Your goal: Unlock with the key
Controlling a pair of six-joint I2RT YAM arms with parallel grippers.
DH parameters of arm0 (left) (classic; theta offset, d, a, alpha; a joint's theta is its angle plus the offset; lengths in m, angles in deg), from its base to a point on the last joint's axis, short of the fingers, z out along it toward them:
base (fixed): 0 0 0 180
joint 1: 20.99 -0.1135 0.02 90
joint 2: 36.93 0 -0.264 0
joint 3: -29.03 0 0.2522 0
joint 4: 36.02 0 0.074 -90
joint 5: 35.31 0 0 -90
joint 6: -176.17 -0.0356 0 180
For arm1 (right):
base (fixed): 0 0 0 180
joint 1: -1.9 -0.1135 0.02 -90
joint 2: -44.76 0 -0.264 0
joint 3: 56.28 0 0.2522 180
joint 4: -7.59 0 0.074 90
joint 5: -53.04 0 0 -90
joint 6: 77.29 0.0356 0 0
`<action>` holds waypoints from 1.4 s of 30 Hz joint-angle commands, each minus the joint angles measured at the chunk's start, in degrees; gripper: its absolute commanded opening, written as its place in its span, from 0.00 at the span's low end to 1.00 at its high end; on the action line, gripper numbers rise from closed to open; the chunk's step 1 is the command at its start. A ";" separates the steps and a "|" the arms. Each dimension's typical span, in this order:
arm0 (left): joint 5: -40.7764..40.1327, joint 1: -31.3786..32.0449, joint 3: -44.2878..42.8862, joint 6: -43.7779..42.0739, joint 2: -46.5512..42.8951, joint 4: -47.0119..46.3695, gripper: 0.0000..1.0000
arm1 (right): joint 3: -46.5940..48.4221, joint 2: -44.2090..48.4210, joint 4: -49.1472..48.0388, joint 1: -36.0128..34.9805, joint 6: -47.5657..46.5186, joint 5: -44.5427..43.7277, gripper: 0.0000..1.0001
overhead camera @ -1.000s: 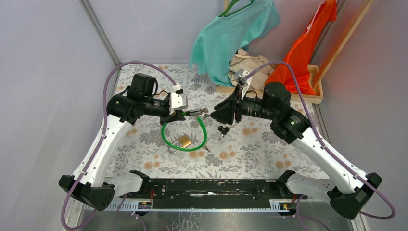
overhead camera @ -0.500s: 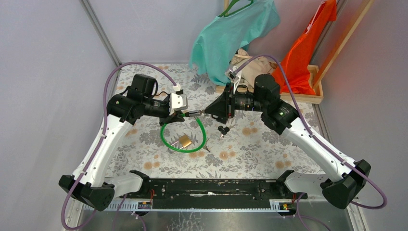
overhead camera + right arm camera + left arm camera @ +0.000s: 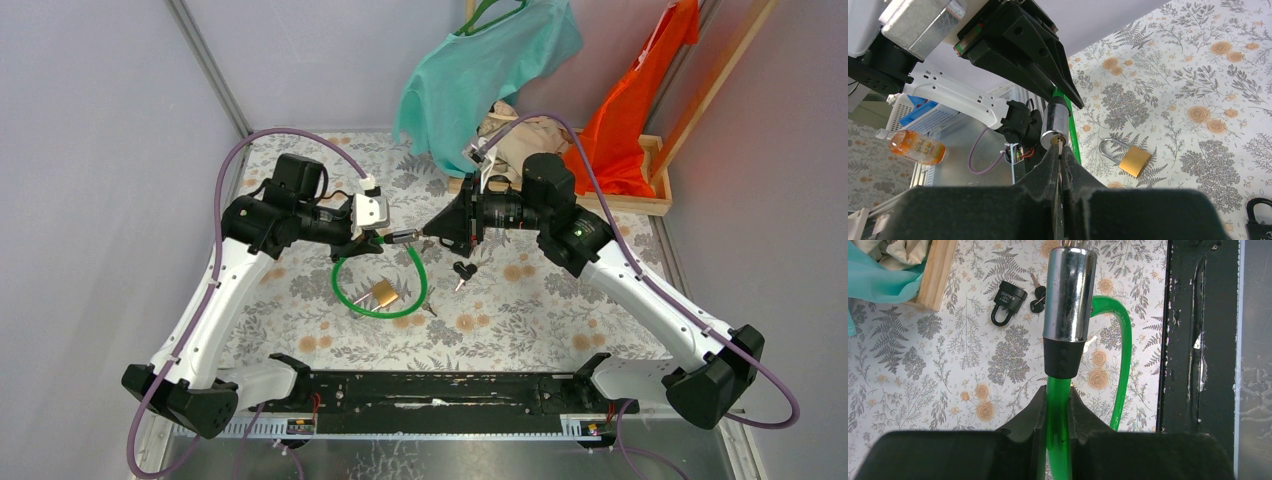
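A green cable lock (image 3: 410, 262) loops over the flowered table. My left gripper (image 3: 370, 240) is shut on the green cable (image 3: 1058, 405) just behind its chrome cylinder (image 3: 1069, 290) and holds the cylinder up off the table, pointing right. My right gripper (image 3: 430, 234) is shut on a small silver key (image 3: 1060, 146). The key's tip sits at the keyhole in the cylinder's end face (image 3: 1055, 138). How deep the key sits cannot be told.
A brass padlock (image 3: 384, 293) lies inside the cable loop and shows in the right wrist view (image 3: 1133, 160). A black padlock (image 3: 464, 269) with keys lies right of the loop (image 3: 1008, 300). A wooden tray (image 3: 650, 200) with cloths stands at the back right.
My right gripper has moved left and closed on the key at the cylinder's end. My left gripper has held still with the cable.
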 commanded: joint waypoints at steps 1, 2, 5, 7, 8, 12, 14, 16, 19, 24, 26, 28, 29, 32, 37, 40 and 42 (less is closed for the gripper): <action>2.01 0.09 -3.57 0.09 -0.70 -1.09 0.00 | 0.38 0.11 -3.40 0.25 1.00 1.21 0.00; 1.97 0.12 -3.72 0.51 -0.66 -1.53 0.00 | 0.04 -0.05 -3.70 0.24 1.42 1.26 0.00; 1.78 0.12 -3.71 1.25 -1.09 -3.39 0.00 | -1.23 -0.58 -5.01 0.29 3.34 0.97 0.00; 1.47 0.11 -3.28 1.71 -1.33 -5.14 0.00 | -2.46 -1.05 -6.93 0.26 5.95 0.78 0.00; 1.22 0.17 -2.99 1.67 -1.53 -5.94 0.00 | -2.75 -1.28 -7.85 0.25 7.34 1.04 0.00; -0.52 0.36 -0.49 4.78 -3.34 -12.97 0.00 | -2.78 -1.56 -9.12 0.25 12.37 0.96 0.00; -1.04 0.60 1.22 5.69 -4.46 -15.65 0.00 | -1.83 -1.74 -7.08 0.24 14.66 -0.41 0.00; -1.34 0.67 3.73 6.60 -5.74 -18.65 0.00 | 0.14 -3.01 -2.59 0.24 16.07 -2.02 0.00; -1.86 0.75 7.34 6.65 -6.71 -22.04 0.00 | 1.20 -4.45 0.84 0.25 17.80 -2.44 0.00; -3.30 0.81 8.24 8.84 -7.02 -27.08 0.00 | -0.81 -3.78 0.68 0.52 23.86 -6.04 0.00; -4.07 0.87 9.13 8.69 -7.98 -29.46 0.00 | -0.86 -3.85 1.22 1.03 26.95 -6.13 0.00; -4.09 0.99 9.48 7.22 -8.72 -30.15 0.00 | -0.25 -4.10 2.70 1.56 29.73 -6.64 0.00; -3.91 1.12 9.52 6.76 -9.00 -30.25 0.00 | 0.33 -4.24 3.62 1.77 31.00 -6.80 0.00; -3.25 1.38 9.36 5.70 -9.57 -30.26 0.00 | 1.76 -4.53 6.11 2.25 34.37 -6.86 0.00; -4.43 2.85 11.14 4.97 -10.86 -33.14 0.00 | 3.80 -5.20 10.02 2.78 38.06 -6.00 0.00; -7.01 4.56 12.70 3.60 -11.95 -36.30 0.00 | 3.50 -5.10 10.66 3.49 40.19 -5.57 0.00; -8.72 5.64 13.49 2.20 -12.65 -37.97 0.00 | 2.94 -4.96 10.20 4.05 41.71 -4.62 0.00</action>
